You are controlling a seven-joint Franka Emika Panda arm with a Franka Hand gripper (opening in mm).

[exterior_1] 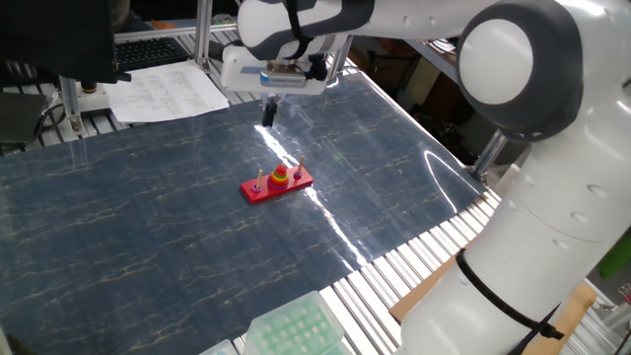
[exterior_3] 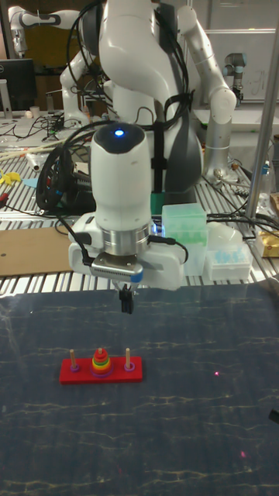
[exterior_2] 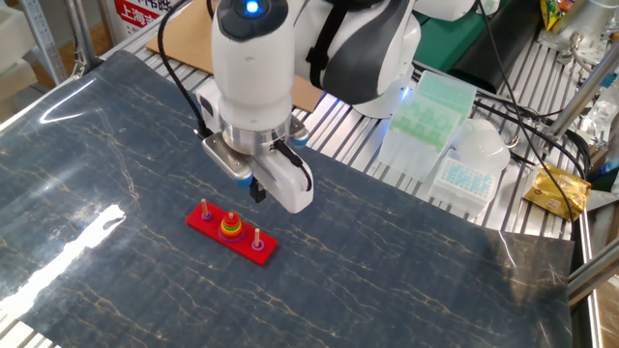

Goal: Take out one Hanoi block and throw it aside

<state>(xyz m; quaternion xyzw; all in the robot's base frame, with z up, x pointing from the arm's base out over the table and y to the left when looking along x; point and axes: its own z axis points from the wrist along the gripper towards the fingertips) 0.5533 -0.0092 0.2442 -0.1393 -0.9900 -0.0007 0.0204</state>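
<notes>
Gripper hovers behind red three-peg base, fingers together, empty; tiny red ring tops middle stack.

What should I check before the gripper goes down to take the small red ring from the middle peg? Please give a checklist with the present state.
1. Small red ring on top of the stack, middle peg: ok.
2. Nothing covers the ring: ok.
3. Gripper is above the table, apart from the red base: ok.
4. Gripper is over the ring: not ok; in the tall fixed view it hangs toward the right peg.
5. Gripper open enough for the ring: not ok; fingers look together.
6. Base lies flat on the table mat: ok.
</notes>
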